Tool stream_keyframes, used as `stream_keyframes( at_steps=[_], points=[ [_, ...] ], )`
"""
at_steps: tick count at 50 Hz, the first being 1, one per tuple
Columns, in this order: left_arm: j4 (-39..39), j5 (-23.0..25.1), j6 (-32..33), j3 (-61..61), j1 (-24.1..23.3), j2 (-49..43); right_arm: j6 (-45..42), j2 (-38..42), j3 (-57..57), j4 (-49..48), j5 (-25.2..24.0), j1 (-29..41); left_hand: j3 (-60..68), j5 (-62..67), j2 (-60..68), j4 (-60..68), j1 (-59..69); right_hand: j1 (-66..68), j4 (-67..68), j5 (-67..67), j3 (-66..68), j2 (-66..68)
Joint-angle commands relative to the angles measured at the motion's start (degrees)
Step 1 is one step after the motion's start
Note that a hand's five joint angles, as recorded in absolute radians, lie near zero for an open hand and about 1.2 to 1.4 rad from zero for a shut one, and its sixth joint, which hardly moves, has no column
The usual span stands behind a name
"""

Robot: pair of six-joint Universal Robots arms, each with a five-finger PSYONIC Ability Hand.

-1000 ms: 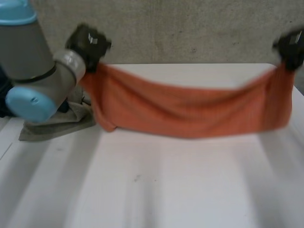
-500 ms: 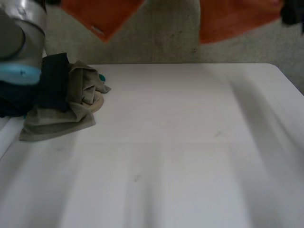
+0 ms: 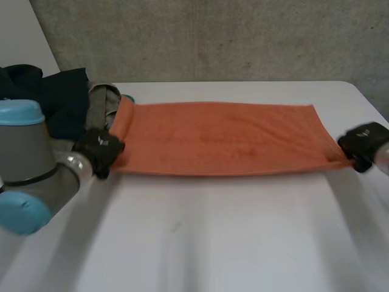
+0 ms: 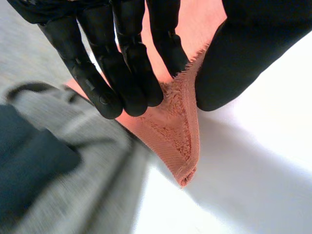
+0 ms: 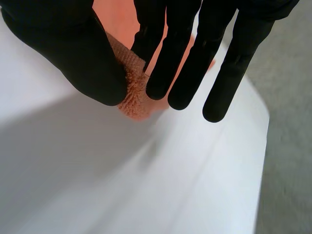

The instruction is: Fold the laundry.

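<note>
The left hand [image 4: 127, 73] holds its fingers straight and pinches the near left corner of the orange towel [image 3: 225, 137] against its thumb. The frayed hem pokes out past the fingertips. The right hand [image 5: 180, 63] does the same at the near right corner, with a small wad of terry caught between thumb and straight fingers.

Half a second ago the towel was flung up above the table [image 3: 213, 237]. Now it is still swinging down, stretched as a long band between the two hands across the far half. The spread is still under way.

The wrist views show the pinches, which the head view leaves as dark blobs. The head view alone shows the lay — the left end rides against the pile of clothes [image 3: 67, 103].
</note>
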Motion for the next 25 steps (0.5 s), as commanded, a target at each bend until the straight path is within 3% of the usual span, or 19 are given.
stream_keyframes(
  at_steps=[1, 4, 9, 25],
  points=[
    [-19.86, 0.45, 5.63, -11.55, -0.09, 13.03, -21.36, -8.77, 10.94, 14.67, -0.91, -8.66, 11.79, 13.68, 11.33, 11.36, 13.22, 16.26, 11.37, 12.66, 11.9, 12.56],
    [-23.21, 2.64, 7.03, -12.52, -0.18, 15.58, -26.65, -8.77, 11.66, 14.43, -2.4, -9.55, 11.79, 13.68, 11.33, 11.36, 13.22, 16.26, 11.37, 12.66, 11.9, 12.56],
    [-19.97, 4.06, 8.35, -7.7, -0.27, 12.79, -19.29, -6.14, 7.71, 8.98, -3.63, -8.67, 11.79, 13.68, 11.33, 11.36, 13.22, 16.26, 11.37, 12.66, 11.9, 12.56],
    [-8.28, -6.4, 2.47, 28.24, -6.95, -13.4, -2.31, 8.63, -9.6, -9.91, -3.02, -0.15, 11.79, 13.68, 11.33, 11.36, 13.22, 16.26, 11.37, 12.66, 11.9, 12.56]
  ],
)
